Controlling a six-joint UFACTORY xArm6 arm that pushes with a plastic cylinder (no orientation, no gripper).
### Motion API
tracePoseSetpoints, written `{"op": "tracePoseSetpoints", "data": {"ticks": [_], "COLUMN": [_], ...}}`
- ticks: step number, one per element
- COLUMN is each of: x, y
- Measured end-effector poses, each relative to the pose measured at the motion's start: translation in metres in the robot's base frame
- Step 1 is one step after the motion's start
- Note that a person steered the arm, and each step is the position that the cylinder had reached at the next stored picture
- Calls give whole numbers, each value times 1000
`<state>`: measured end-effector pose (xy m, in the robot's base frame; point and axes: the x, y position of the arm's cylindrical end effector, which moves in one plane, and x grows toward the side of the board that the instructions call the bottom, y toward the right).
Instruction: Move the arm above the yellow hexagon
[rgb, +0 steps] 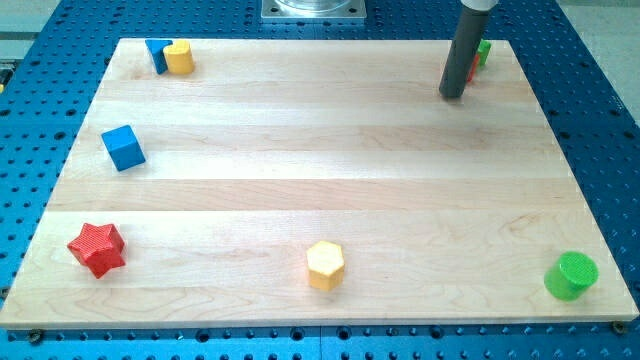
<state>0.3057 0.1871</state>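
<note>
my tip (452, 96), a bare rod tool with no jaws to open, sits at the desk's (300, 190) top right, well apart from the yellow hexagon (325, 265), so the whole approach is left.

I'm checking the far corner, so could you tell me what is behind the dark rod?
Behind the rod, a green block and a sliver of red block peek out. Their shapes are covered. My tip rests just below them.

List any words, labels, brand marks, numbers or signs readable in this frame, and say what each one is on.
None: no text, number or sign shows anywhere in this view.
The wooden board, the blue perforated table and the metal base plate are unmarked.
The yellow hexagon, the other blocks and my tip carry no markings.
</note>
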Motion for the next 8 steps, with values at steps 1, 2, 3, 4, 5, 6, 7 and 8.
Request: {"op": "tracePoseSetpoints", "data": {"ticks": [1,2,3,4,5,6,7,8], "x": [1,15,74,111,111,111,111,111], "y": [5,4,-52,-118,-168,-168,-168,-168]}}
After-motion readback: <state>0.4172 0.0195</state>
